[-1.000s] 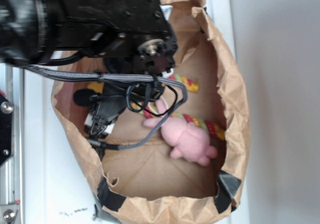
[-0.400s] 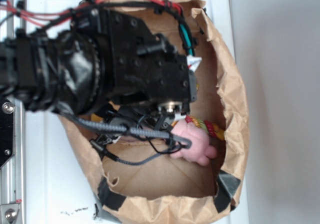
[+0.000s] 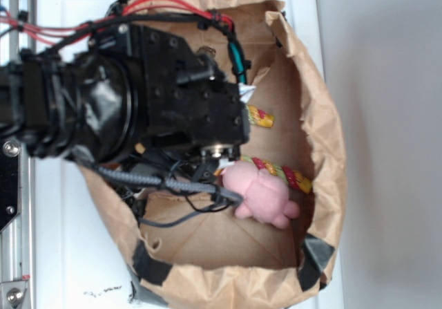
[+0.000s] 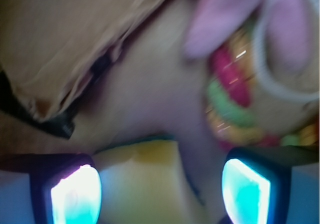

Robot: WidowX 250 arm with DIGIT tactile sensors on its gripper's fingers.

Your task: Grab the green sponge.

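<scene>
Sponge (image 4: pixel 145 179): yellow block with a thin dark green edge, lying on the bag floor directly between the two finger pads in the wrist view; hidden under the arm in the exterior view.
Gripper (image 4: pixel 160 189): spread wide, left pad (image 4: pixel 75 194) and right pad (image 4: pixel 246 191) on either side of the sponge, nothing clamped yet.
Contact: hard to judge through the blur; pads probably just beside the foam, not pressing it.
Bag (image 3: pixel 324 136): brown paper, crumpled wall close on the left of the wrist view.
Neighbours: pink plush (image 3: pixel 259 195) and striped rope (image 3: pixel 286 174) near the sponge, beyond the right pad.
Step in hand: final drop and squeeze on the sponge.
Doing it well: lower straight down until the pads straddle the block's thickness, then close gently and evenly; soft foam likely to compress, so grip low and central.
Watch for: rope or plush ear caught under the right pad; paper fold snagged by the left.
</scene>
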